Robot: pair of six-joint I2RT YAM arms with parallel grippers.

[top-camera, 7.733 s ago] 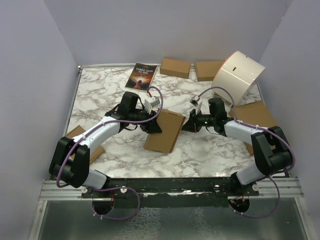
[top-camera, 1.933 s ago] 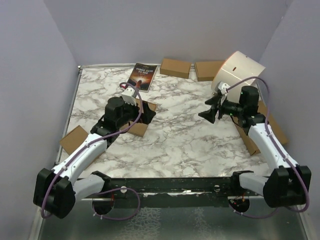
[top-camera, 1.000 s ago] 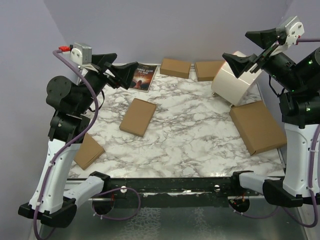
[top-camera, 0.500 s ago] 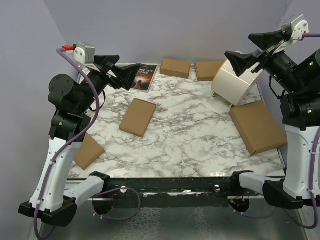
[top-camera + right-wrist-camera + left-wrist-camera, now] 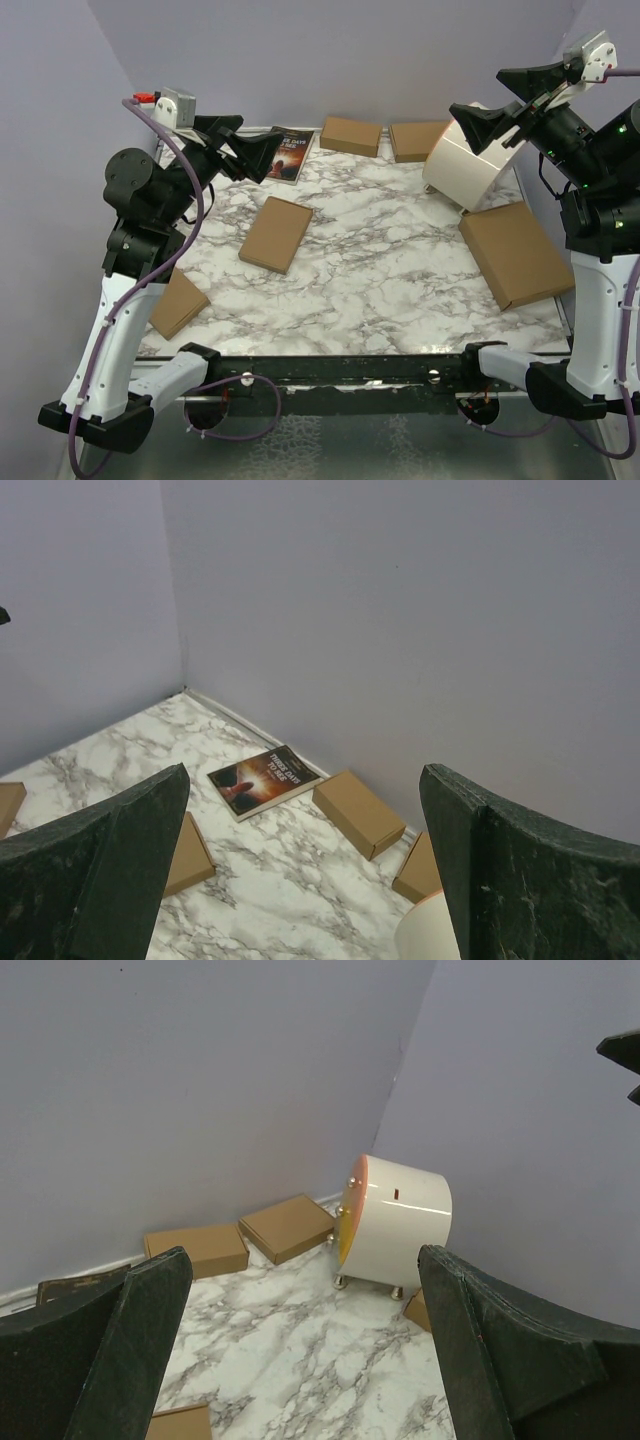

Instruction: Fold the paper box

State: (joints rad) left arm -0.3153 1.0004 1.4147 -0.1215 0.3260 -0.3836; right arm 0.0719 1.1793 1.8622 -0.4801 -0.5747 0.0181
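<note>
Right now both arms stand tall above the worktop [image 5: 390, 285], and neither one touches anything.

- **Left arm:** Your left end effector [image 5: 260, 131] hangs high over the back left corner. Its two fingers are spread wide, with nothing between them.
- **Right arm:** Your right end effector [image 5: 477, 90] hangs high over the back right. Its fingers are just as far apart and hold nothing.
- **Task item:** The paper box [image 5: 276, 233] lies flat on the marble as a closed brown rectangle, left of centre and turned a little askew. It sits nearer you than the book [image 5: 283, 155] and well apart from both end effectors.
- **Wrist views:** In the left wrist view only a corner of the box shows, at the bottom edge. In the right wrist view it is partly hidden behind the left-hand finger [image 5: 100, 880].
- **Along the back wall:** You have two small brown boxes [image 5: 350, 135] side by side. Just right of them a white drum [image 5: 470, 150] lies on its side.
- **Other boxes:** A large flat brown box [image 5: 515, 253] lies by the right edge. A further small box [image 5: 178, 302] sits at the near left, beside the left arm.
</note>
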